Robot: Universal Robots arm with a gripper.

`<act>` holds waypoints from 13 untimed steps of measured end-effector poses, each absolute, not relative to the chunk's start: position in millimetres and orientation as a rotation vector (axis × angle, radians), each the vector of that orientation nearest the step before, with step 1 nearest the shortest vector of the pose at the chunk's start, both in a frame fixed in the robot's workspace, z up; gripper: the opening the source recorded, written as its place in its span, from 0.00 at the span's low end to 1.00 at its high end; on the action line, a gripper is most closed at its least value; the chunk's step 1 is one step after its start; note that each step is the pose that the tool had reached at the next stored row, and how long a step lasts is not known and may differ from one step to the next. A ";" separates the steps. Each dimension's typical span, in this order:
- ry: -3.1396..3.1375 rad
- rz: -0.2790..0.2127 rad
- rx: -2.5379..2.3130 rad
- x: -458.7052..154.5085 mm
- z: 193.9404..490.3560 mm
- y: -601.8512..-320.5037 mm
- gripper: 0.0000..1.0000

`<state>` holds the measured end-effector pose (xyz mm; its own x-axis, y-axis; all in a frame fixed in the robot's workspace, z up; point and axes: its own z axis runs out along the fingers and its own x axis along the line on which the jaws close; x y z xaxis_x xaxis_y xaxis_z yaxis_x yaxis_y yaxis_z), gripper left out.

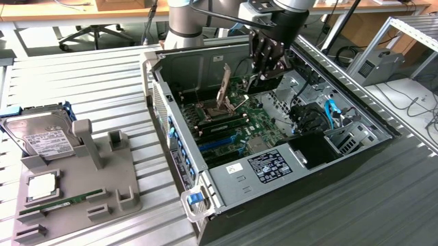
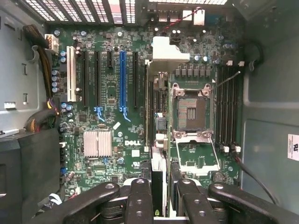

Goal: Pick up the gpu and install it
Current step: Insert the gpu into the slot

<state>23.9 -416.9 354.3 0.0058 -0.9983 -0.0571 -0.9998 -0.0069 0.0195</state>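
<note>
So the claw (image 1: 265,72) is at the upper middle of the exterior view, down inside the open PC case (image 1: 236,179), clamped on the gpu (image 2: 159,154), which hangs edge-on over the motherboard (image 2: 107,116) beside the open CPU socket (image 2: 191,112).

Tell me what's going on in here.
The robot arm's gripper is over the open computer case, closed on the gpu. The card hangs edge-on above the motherboard, beside the open CPU socket, and is not seated in a slot yet. On the grey holder at the exterior view's left, the hard drive and RAM stick sit untouched.
</note>
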 end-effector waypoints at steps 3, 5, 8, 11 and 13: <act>2.195 0.085 -2.209 23.9 354.3 -415.7 0.26; 2.195 0.085 -2.209 23.9 354.3 -415.0 0.26; 2.195 0.085 -2.209 23.9 354.3 -414.3 0.26; 2.195 0.085 -2.209 23.9 354.3 -413.8 0.26; 2.195 0.085 -2.209 23.9 354.3 -413.5 0.26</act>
